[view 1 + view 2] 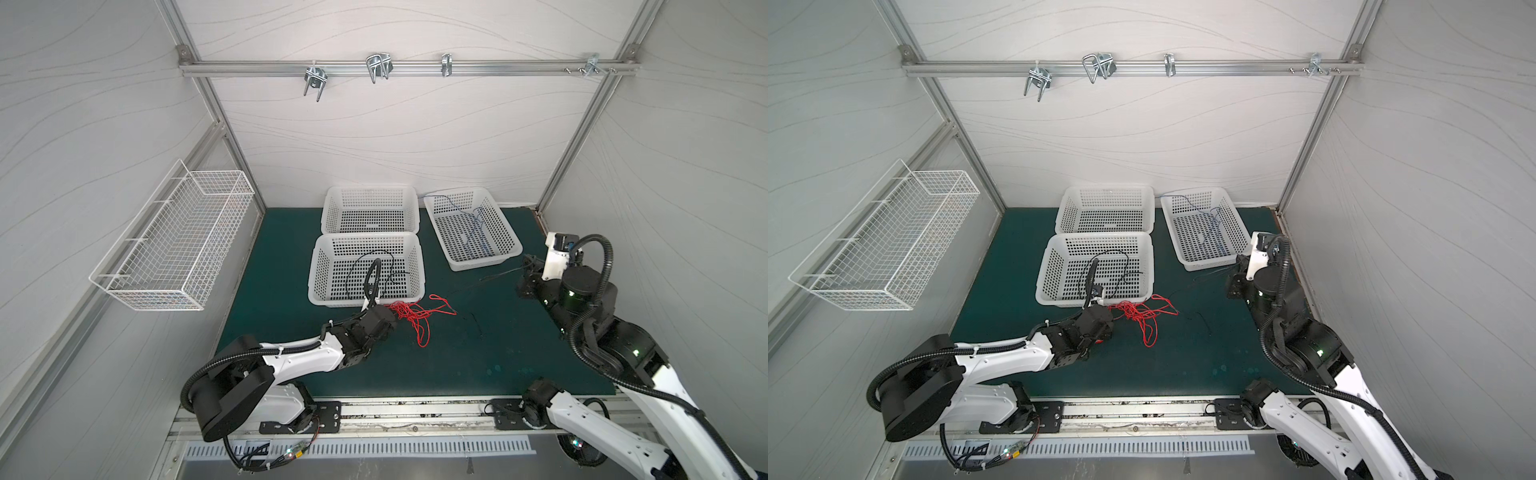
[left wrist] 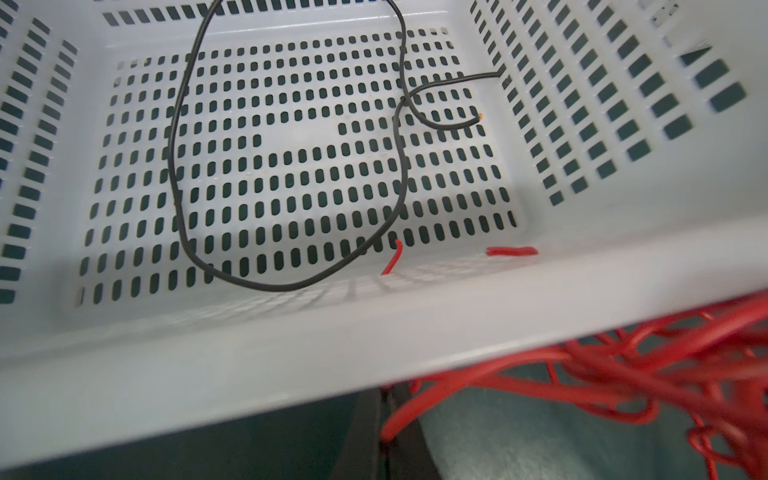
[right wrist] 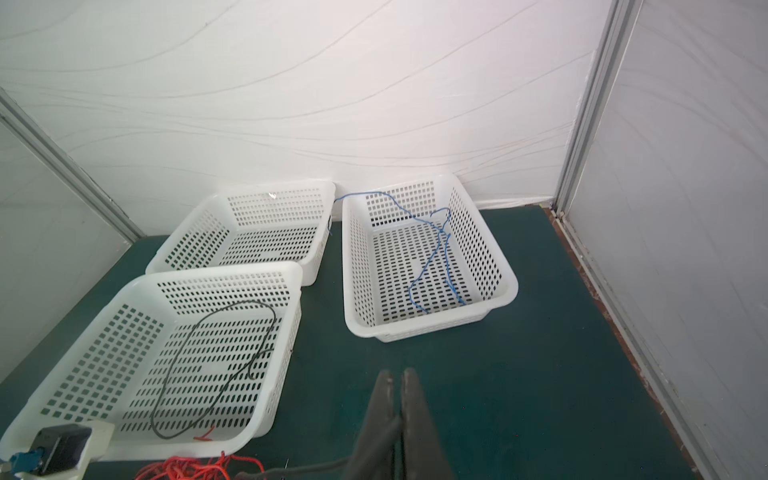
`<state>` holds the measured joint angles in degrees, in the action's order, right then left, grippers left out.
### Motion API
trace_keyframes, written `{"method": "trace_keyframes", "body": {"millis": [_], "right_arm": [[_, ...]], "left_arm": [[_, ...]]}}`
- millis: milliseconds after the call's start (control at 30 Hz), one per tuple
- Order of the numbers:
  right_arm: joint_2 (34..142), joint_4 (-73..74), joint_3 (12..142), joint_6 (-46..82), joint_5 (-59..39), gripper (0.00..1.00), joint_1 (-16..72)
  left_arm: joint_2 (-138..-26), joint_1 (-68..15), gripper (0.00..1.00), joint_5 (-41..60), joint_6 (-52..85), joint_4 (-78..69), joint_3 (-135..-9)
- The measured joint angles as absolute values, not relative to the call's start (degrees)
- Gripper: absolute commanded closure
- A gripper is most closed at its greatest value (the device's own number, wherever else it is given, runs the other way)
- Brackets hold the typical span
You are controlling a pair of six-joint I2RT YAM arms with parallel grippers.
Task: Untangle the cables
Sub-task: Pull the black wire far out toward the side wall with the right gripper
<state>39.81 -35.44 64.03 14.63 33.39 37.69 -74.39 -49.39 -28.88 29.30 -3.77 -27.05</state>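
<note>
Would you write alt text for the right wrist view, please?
The shut right claw hovers over a green mat before three white perforated baskets: one holds a black cable, one a blue cable, one nothing. Tangled red cables lie beside the first.

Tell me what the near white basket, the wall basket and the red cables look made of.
The near white basket looks like moulded plastic: smooth, slightly glossy, with slots formed in one piece. The wall basket looks like thin metal wire, probably white-coated, judging by its rigid grid. The red cables are likely plastic- or rubber-sheathed wire: they lie limp in loose loops with a dull sheen.
</note>
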Motion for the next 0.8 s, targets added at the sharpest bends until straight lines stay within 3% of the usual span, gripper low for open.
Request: {"method": "trace_keyframes", "body": {"millis": [800], "right_arm": [[45.2, -35.3, 75.1, 0.9, 37.5, 1.00, 28.5]], "left_arm": [[-73.8, -49.4, 1.00, -29.7, 29.4, -3.6, -26.5]]}}
